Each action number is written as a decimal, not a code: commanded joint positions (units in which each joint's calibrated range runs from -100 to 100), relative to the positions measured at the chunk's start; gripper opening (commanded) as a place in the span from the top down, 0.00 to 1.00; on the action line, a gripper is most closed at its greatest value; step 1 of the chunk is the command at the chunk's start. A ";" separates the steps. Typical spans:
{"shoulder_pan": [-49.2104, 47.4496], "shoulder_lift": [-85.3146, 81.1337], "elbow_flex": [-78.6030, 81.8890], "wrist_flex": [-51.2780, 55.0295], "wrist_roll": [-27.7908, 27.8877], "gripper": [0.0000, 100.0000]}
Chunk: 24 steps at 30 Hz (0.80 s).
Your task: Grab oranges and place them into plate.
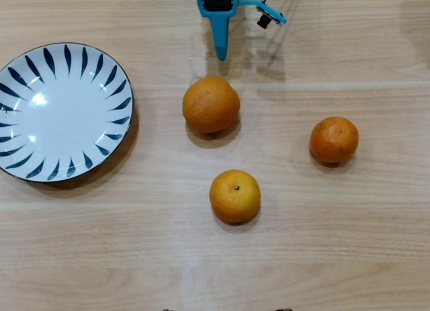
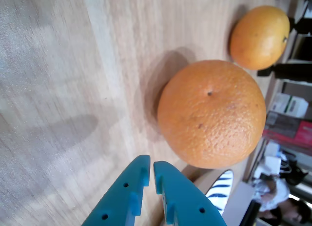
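Three oranges lie on the wooden table. The larger orange (image 1: 211, 104) is in the middle, and it fills part of the wrist view (image 2: 211, 113). The smaller, darker orange (image 1: 334, 140) is at the right in the overhead view. The yellowish orange with a stem dot (image 1: 234, 195) is lower in the middle; it shows at the top right of the wrist view (image 2: 259, 36). The white plate with blue strokes (image 1: 27, 76) is at the left and holds nothing; its rim shows in the wrist view (image 2: 220, 186). My blue gripper (image 1: 220, 50) (image 2: 150, 173) is shut and empty, just short of the larger orange.
My gripper sits at the top edge of the overhead view. Shelves and clutter show past the table's edge at the right of the wrist view.
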 commanded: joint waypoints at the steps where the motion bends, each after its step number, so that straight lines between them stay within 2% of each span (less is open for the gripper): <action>1: -2.94 -0.59 -0.39 0.28 -0.22 0.98; 9: -5.84 4.73 -17.50 0.71 -6.65 0.98; 17: -6.08 31.78 -40.22 2.17 -6.75 0.98; 24: -8.83 48.60 -60.23 11.36 -6.75 0.98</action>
